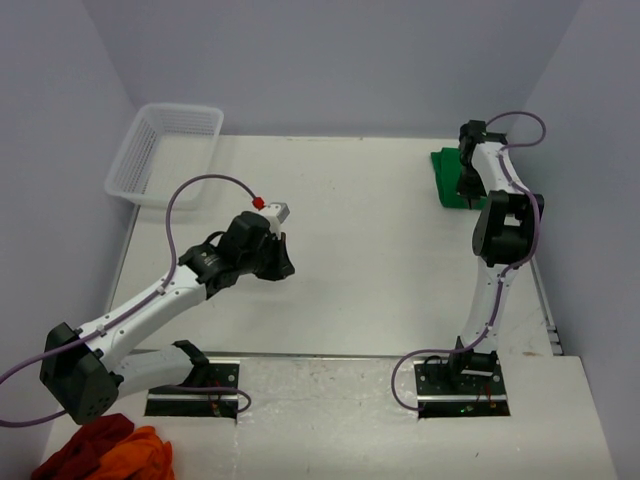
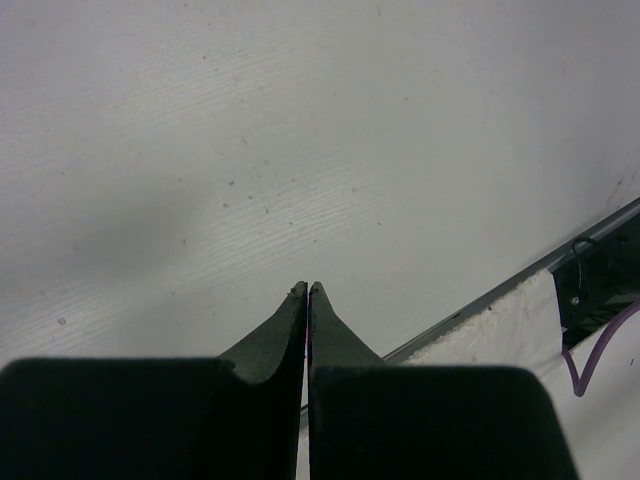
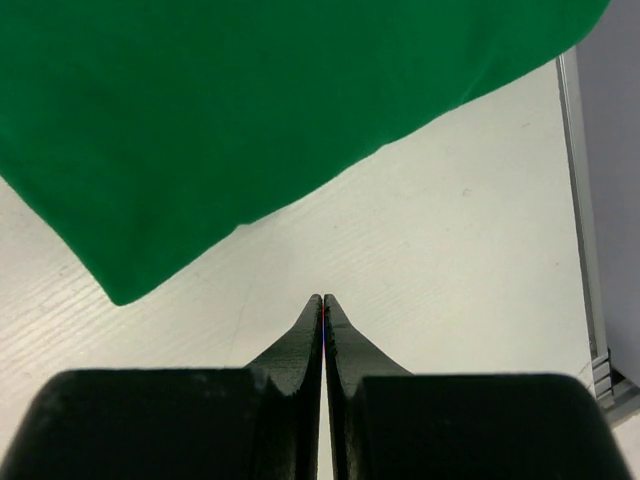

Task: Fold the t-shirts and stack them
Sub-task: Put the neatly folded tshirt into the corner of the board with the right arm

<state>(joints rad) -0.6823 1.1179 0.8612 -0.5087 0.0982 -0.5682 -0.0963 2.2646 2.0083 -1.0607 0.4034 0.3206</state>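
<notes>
Red and orange cloths (image 1: pixel 100 452) were heaped at the near left corner. Farther in, the left fingers (image 2: pixel 308 292) were held pressed together on nothing above the counter (image 1: pixel 380 250). At the far right, the right fingers (image 3: pixel 323 302) were likewise closed and empty, just short of the green t-shirt (image 3: pixel 200 130), laid folded on the counter; a white basket (image 1: pixel 165 150) was set far left.

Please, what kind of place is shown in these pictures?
Probably a robot lab cell, not a home: a white table enclosed by plain walls, two arms bolted at its edge, and a green t-shirt.
</notes>
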